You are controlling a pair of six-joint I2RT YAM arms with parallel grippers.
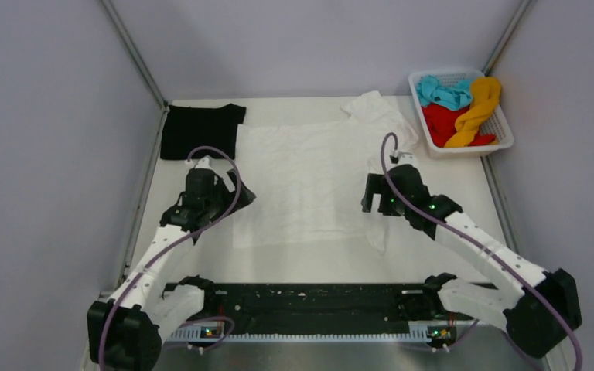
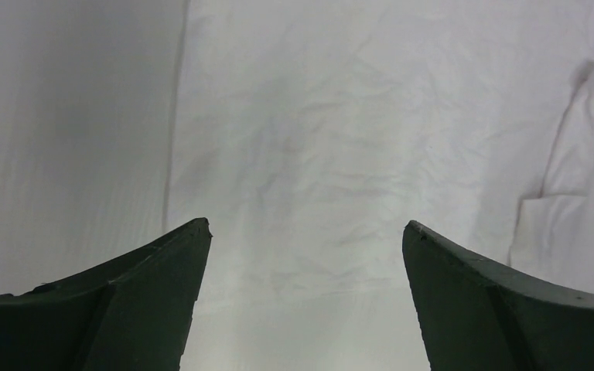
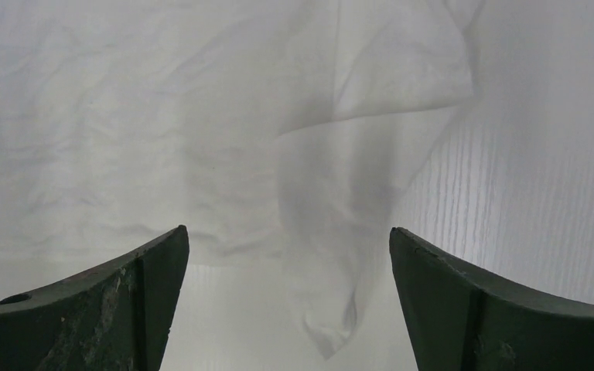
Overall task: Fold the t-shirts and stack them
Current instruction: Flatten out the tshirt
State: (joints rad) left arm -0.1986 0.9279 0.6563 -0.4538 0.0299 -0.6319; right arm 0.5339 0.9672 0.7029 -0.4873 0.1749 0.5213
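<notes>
Over the white t-shirt [image 1: 309, 182], in the top view, I am hovering both arms. My left gripper [image 1: 241, 190] is hanging above its left edge and my right gripper [image 1: 373, 202] above its right edge. The shirt is lying spread flat on the table [image 1: 464, 201]. The black t-shirt [image 1: 201, 130] is lying folded just beside its far left corner. A white lattice basket [image 1: 472, 150] is sitting just beside its far right sleeve, holding a teal shirt [image 1: 442, 93], a red shirt [image 1: 442, 124] and a yellow-orange shirt [image 1: 476, 108] bunched together.

In my left wrist view, my fingers [image 2: 162, 286] are standing wide apart with nothing between them, and wrinkled white cloth is showing beneath.

In my right wrist view, my fingers [image 3: 464, 301] are likewise spread with nothing in them, and a folded-over flap [image 3: 340, 232] of the white t-shirt is lying between them.
</notes>
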